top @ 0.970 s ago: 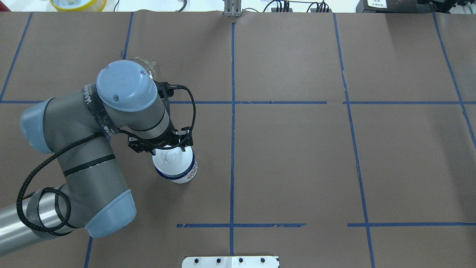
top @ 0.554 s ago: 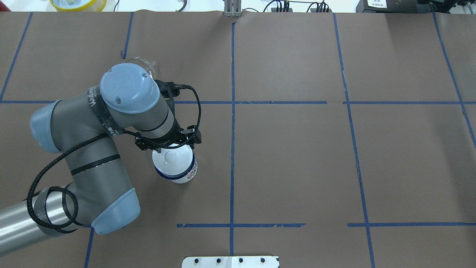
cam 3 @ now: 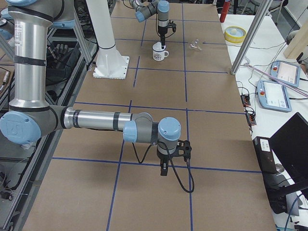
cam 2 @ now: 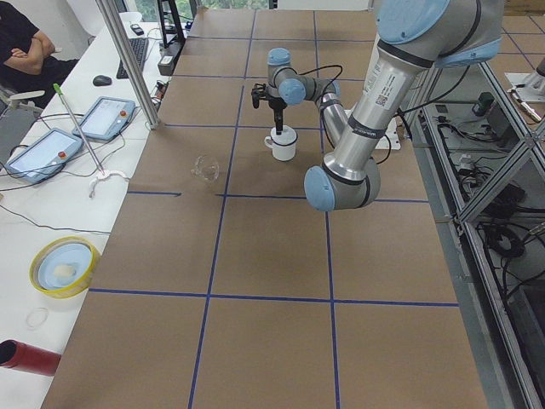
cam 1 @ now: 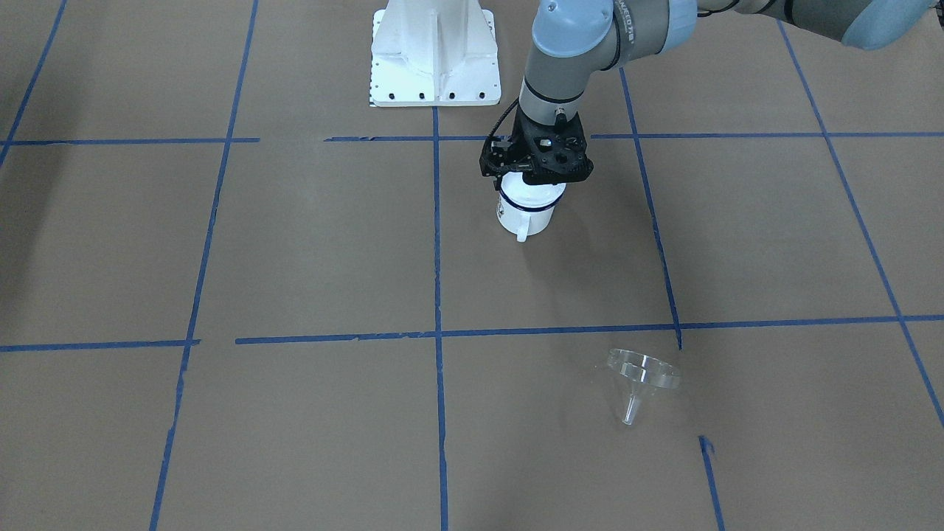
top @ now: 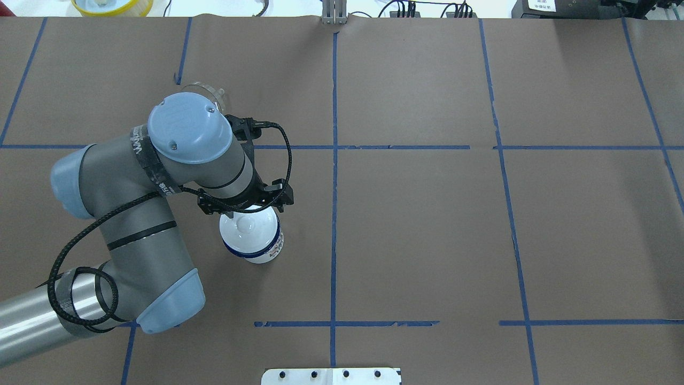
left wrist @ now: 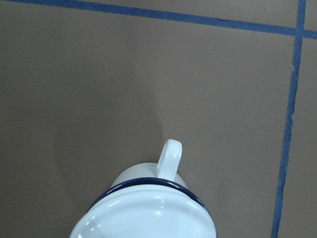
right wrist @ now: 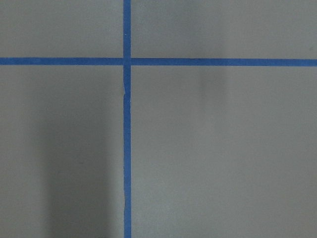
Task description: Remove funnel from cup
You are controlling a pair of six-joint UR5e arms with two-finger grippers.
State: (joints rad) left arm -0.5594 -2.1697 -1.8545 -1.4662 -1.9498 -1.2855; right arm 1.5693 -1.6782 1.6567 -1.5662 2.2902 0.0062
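Funnel [cam 1: 641, 377] is out of the cup [cam 1: 526, 209] and rests on the surface [cam 1: 295, 251], well apart from it. It sits beside a blue tape line [cam 1: 516, 332], on the operators' side. It looks to lie tilted on its side, wide rim toward the robot and thin spout away. Clear plastic makes the exact lean hard to read. In the overhead view only a sliver of the rim shows, behind the left arm's wrist joint.

Cup stands upright, handle [left wrist: 170, 157] pointing away from the robot. A white domed lid with a knob [top: 247, 226] appears to sit in its mouth, inside the dark blue rim.

Left tool [cam 1: 535, 175] hangs straight down, directly over the cup's mouth and very close to the lid. Its black body hides most of the fingers from front and overhead, and the wrist camera shows none. It is parted, not closed on the knob.

Right tool [cam 3: 163, 169] is parked low over bare surface, far from both objects. It shows only in the side view, so its state cannot be told.

Judgement: the removal looks done. The funnel was put down far enough away that it cannot roll back against the cup. The vertical pose over the mouth suits handling the lid, not the funnel.
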